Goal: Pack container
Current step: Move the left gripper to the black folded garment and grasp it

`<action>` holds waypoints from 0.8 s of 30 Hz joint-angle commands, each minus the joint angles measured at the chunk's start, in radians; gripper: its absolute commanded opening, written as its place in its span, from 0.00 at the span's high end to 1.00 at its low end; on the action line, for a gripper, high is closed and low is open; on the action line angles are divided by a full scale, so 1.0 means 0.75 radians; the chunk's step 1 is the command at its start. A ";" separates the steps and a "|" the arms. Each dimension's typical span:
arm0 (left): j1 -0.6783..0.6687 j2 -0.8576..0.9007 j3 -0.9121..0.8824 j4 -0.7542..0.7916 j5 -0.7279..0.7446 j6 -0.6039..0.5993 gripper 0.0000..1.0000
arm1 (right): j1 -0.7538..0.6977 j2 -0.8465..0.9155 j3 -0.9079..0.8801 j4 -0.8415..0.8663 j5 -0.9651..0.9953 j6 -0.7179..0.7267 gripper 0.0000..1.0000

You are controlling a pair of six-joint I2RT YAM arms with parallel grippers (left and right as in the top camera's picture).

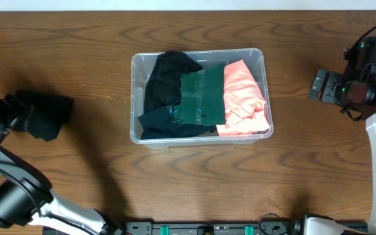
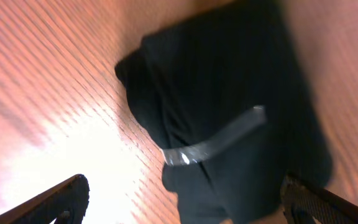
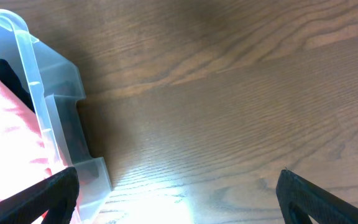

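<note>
The clear plastic container [image 1: 200, 98] sits at the table's middle. It holds a black garment [image 1: 165, 81], a dark green folded garment [image 1: 201, 98] and a pink garment [image 1: 243, 98]. A further black folded garment [image 1: 44, 114] lies on the table at the far left; in the left wrist view [image 2: 229, 106] it carries a silvery strip. My left gripper [image 2: 182, 211] is open just above this garment, fingers apart on either side. My right gripper [image 3: 179, 199] is open and empty over bare table right of the container's wall [image 3: 48, 112].
The wood table [image 1: 194, 189] stretches around the container. The right arm's body [image 1: 364, 85] hangs over the far right side. The left arm [image 1: 5, 189] lies along the lower left edge.
</note>
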 commanded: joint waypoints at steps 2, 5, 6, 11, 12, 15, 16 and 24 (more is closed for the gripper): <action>0.016 0.110 -0.007 0.037 0.150 0.051 0.02 | -0.005 0.009 -0.001 -0.002 0.009 -0.001 0.01; 0.011 0.171 -0.007 0.067 0.253 0.064 0.02 | -0.005 0.009 -0.001 -0.002 0.009 -0.001 0.01; 0.008 0.193 -0.007 0.077 0.282 0.063 0.02 | -0.005 0.009 -0.001 -0.003 0.009 -0.001 0.01; -0.032 0.271 -0.007 0.078 0.333 0.062 0.02 | -0.004 0.009 -0.001 -0.007 0.008 -0.001 0.01; -0.042 0.279 -0.007 0.077 0.333 0.062 0.02 | -0.004 0.009 -0.001 -0.007 0.008 -0.001 0.01; -0.074 0.287 -0.007 0.077 0.334 0.056 0.13 | -0.004 0.009 -0.001 -0.010 0.008 -0.001 0.01; -0.083 0.285 -0.007 0.076 0.335 0.056 0.28 | -0.004 0.009 -0.001 -0.013 0.009 -0.001 0.01; -0.100 0.200 -0.007 0.062 0.571 0.057 0.88 | -0.005 0.009 -0.001 -0.027 0.009 -0.006 0.01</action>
